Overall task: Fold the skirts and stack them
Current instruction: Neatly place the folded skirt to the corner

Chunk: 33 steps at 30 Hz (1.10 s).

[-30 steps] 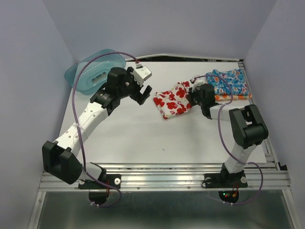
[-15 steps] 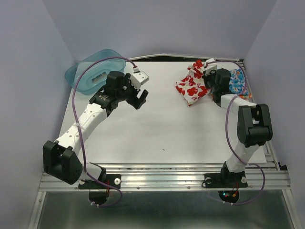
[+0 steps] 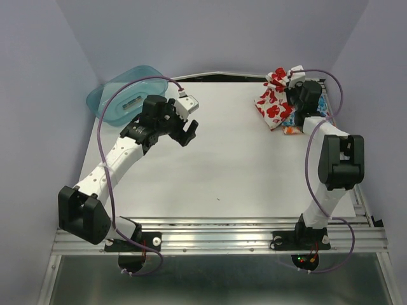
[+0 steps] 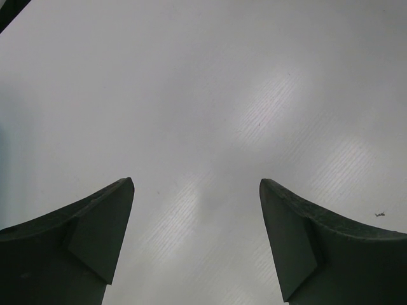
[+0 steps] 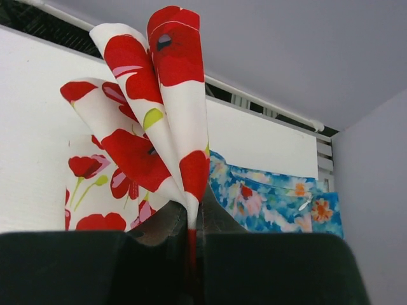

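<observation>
Teal tub (image 3: 121, 96) was set far left on white table (image 3: 222, 171); poppy skirt (image 3: 271, 105) was pinched by right gripper (image 5: 191, 236), left gripper (image 4: 197, 189) splayed.

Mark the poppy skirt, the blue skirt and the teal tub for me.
poppy skirt (image 5: 166, 108), right wrist view, on the upper pinched fold.
blue skirt (image 5: 273, 197), right wrist view, on its flat middle.
teal tub (image 3: 96, 101), top view, on its left wall.

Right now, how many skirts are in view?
3. The poppy skirt hangs pinched in the right gripper, far right; the blue skirt lies flat beyond it; the orange skirt shows only an edge, mostly hidden.
</observation>
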{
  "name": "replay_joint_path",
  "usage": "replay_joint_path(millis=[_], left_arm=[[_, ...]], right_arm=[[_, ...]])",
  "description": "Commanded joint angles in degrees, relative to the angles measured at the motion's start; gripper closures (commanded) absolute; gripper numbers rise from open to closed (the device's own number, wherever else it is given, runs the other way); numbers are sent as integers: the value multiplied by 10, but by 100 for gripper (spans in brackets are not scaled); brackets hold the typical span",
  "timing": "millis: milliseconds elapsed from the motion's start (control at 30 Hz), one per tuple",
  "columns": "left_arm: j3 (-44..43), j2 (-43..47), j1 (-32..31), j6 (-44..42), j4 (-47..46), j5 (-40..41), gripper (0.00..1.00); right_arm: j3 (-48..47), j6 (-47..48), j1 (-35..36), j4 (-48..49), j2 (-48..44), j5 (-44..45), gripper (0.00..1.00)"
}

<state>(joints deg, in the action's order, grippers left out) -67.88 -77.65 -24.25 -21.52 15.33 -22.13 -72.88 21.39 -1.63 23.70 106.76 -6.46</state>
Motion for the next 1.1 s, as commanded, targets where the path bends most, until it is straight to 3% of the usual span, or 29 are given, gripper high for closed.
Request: replay_joint_path(millis=[0, 367, 733, 1067], left_arm=[[-25, 1, 4, 4, -6, -14, 9], [-42, -3, 4, -2, 6, -16, 9], [-63, -20, 4, -10, 11, -17, 9], [-66, -22, 4, -14, 22, -21, 9]], right_arm=[[-40, -8, -13, 28, -13, -4, 99], [-92, -68, -54, -26, -21, -13, 99], [-118, -156, -118, -92, -18, -82, 99], [-150, -242, -207, -168, 45, -188, 99]])
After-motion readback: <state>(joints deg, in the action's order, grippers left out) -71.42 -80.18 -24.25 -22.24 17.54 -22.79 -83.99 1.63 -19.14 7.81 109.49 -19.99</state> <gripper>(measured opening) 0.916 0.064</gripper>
